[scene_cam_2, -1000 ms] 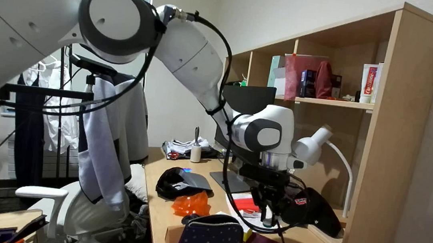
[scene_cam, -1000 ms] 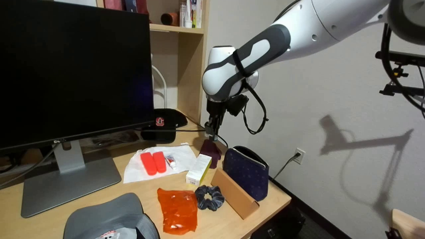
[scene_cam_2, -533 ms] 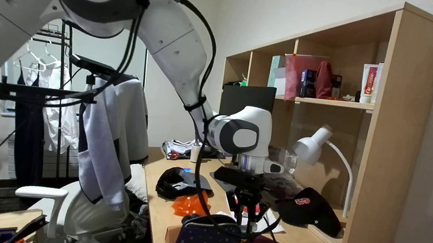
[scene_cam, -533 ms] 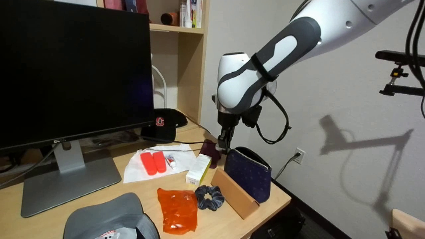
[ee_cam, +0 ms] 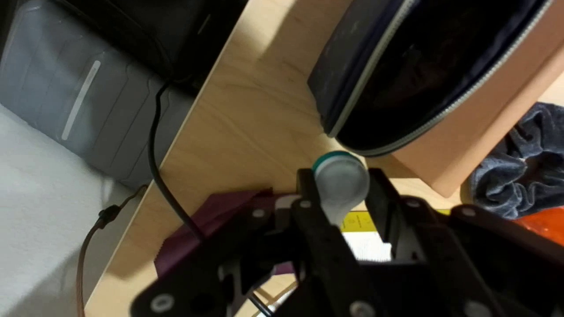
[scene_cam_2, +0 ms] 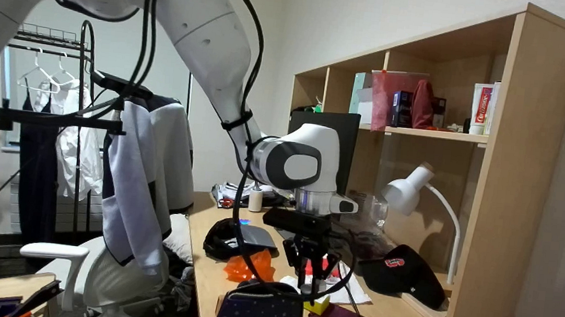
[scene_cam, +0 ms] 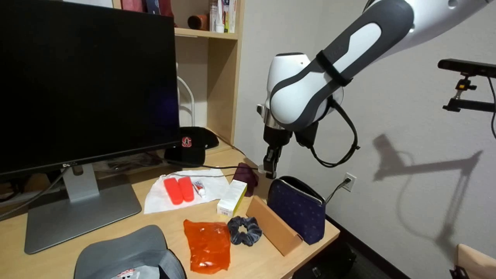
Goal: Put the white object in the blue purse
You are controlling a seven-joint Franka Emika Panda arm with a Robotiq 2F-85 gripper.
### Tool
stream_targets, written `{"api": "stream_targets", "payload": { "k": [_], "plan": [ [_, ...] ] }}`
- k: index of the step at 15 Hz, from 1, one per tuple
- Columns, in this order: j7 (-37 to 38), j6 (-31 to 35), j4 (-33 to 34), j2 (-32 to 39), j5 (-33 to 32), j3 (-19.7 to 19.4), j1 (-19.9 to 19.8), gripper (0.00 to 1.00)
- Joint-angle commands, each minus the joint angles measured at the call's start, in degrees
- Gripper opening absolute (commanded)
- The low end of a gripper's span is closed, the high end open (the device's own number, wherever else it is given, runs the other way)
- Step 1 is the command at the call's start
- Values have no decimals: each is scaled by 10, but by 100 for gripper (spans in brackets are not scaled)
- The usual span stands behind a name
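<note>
Fingers (ee_cam: 379, 190) clamp the white object (ee_cam: 343, 182) near the blue purse (scene_cam: 296, 211). Centre it over the open mouth before lowering.

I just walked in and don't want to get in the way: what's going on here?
A robot arm is at work over the desk, its gripper closed on a small white object with a teal rim, held up off the surface. The dark blue starry purse stands unzipped beside a tan box. The object is not in the purse yet: the wrist view shows it just outside the open mouth. Most likely the arm will carry it over that opening and let go.
</note>
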Motion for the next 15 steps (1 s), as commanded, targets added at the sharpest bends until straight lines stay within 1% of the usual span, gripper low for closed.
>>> {"api": "stream_targets", "payload": {
  "k": [1,5,8,12,15],
  "plan": [
    [-2,15,-36,-48,-10,8,-9,14],
    [18,11,-53,-72,-20,0,1,14],
    [13,11,-77,-80,-19,1,0,15],
    [10,34,-123,-94,-18,2,-1,14],
    [13,61,-145,-104,-20,1,0,15]
  ]
}}
